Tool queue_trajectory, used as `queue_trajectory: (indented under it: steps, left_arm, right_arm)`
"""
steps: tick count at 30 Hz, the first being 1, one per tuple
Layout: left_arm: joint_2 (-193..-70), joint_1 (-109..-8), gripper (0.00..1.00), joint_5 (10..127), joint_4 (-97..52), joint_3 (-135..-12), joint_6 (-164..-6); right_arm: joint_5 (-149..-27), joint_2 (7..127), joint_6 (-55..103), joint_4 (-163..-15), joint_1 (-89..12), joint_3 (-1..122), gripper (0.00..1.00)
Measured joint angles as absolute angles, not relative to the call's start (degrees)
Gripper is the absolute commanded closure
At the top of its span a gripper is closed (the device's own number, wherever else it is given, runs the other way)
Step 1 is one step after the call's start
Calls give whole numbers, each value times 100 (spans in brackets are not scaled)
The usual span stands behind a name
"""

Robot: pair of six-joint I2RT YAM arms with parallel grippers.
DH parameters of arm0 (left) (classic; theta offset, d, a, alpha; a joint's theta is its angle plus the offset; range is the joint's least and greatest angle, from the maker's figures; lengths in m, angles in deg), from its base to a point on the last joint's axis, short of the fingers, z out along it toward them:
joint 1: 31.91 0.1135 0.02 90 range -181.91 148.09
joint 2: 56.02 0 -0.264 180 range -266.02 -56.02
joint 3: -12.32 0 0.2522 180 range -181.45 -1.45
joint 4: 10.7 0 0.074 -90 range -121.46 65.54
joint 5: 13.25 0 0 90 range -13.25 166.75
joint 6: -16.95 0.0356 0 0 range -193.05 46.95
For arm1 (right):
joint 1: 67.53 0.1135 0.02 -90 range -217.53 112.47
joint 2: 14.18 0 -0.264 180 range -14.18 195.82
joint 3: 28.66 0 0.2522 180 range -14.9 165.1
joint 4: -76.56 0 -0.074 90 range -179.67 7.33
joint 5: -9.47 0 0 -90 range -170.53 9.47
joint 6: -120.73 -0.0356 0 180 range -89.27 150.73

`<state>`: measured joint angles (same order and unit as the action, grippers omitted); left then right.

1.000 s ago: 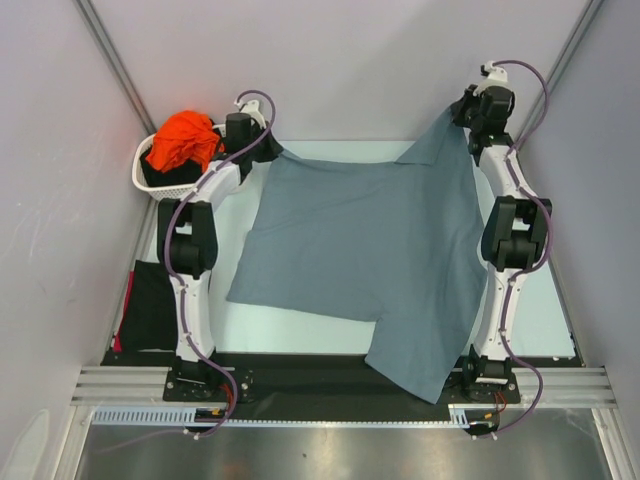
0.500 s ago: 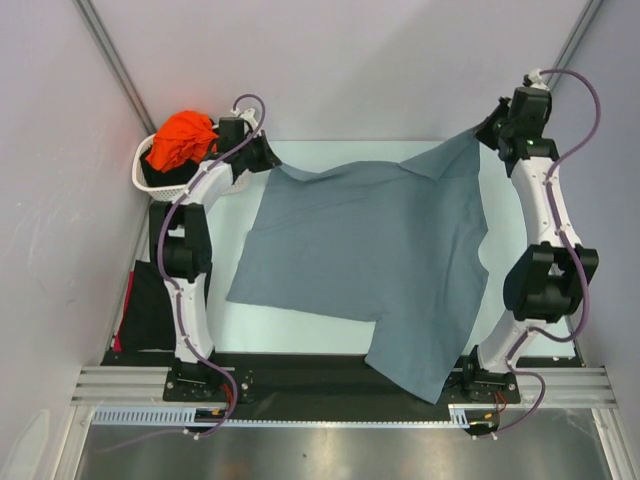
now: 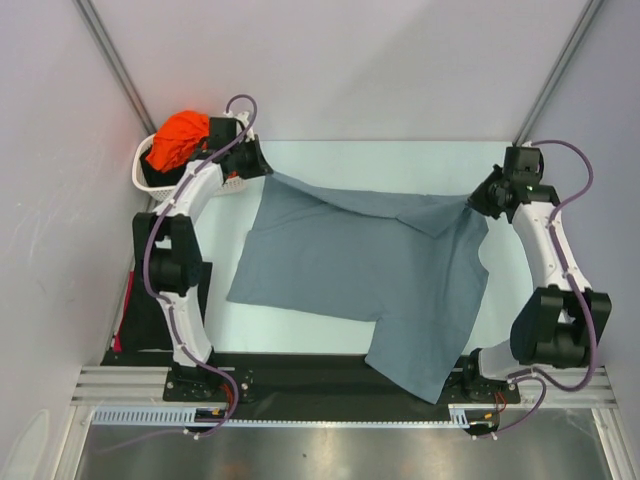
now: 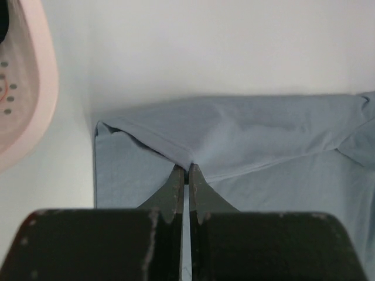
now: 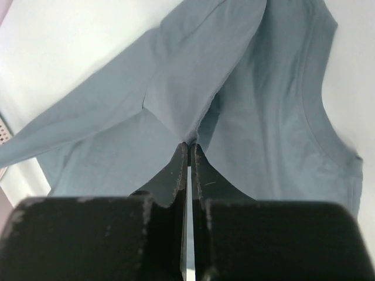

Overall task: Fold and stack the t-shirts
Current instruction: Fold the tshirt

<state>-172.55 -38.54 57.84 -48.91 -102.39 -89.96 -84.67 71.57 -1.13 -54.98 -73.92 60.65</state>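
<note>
A grey-blue t-shirt [image 3: 370, 270] lies spread over the table, its near corner hanging over the front edge. My left gripper [image 3: 262, 168] is shut on the shirt's far left corner, pinching the hem [image 4: 186, 165]. My right gripper [image 3: 474, 203] is shut on the shirt's far right corner, and the cloth bunches at its fingertips [image 5: 188, 143]. The far edge of the shirt is folded toward me, with a flap lying over the body [image 5: 199, 76]. An orange t-shirt [image 3: 178, 140] sits in a white basket at the far left.
The white basket [image 3: 150, 180] stands at the table's far left corner; its rim shows in the left wrist view [image 4: 29, 93]. A dark folded garment [image 3: 150, 305] lies along the left edge of the table. Pale table surface [image 3: 380, 160] lies beyond the shirt.
My right gripper has come down and toward me with the shirt's far right corner. My left gripper has shifted slightly left. The shirt's far edge has dropped and folded over.
</note>
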Motion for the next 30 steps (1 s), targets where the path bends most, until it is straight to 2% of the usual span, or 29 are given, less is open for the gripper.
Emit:
queue_trajectory:
  steps: [10,30]
  left_arm:
    - [-16698,-3837,100,6247,-5274,-9441,-8843]
    - [-17301,-3826,100,6815,-5805,-9378,-8692]
  right_arm:
    - [-8441,5809,-139,-5329,-7359,5177,100]
    - [-8417,6049,82,-5089,-7517,4681,100]
